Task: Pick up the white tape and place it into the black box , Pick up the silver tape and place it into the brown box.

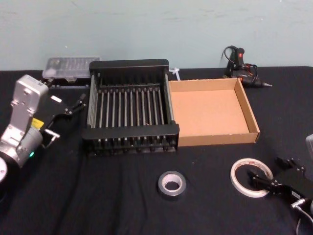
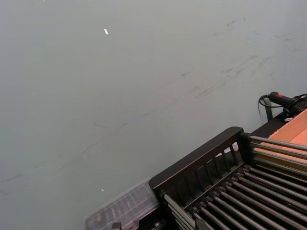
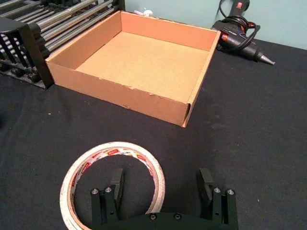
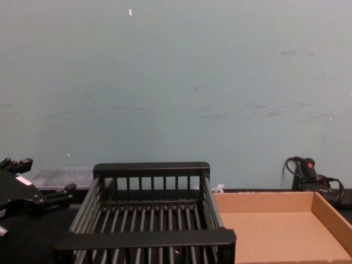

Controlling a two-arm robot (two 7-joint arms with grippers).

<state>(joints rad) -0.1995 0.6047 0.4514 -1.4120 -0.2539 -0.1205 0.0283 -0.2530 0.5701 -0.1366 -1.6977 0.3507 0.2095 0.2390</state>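
White tape, a flat ring with red-printed core, lies on the counter; right pincer released, straddling its rim; left pincer released at the crate's nine o'clock.

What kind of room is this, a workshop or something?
Probably a workshop or lab bench: a black-covered table against a plain scuffed wall, with a glue gun and a clear plastic parts case at the back.

Head view high, looking down on the black table, chest view low and level, facing the wall, both sharing the black box and brown box, right wrist view close over the white tape
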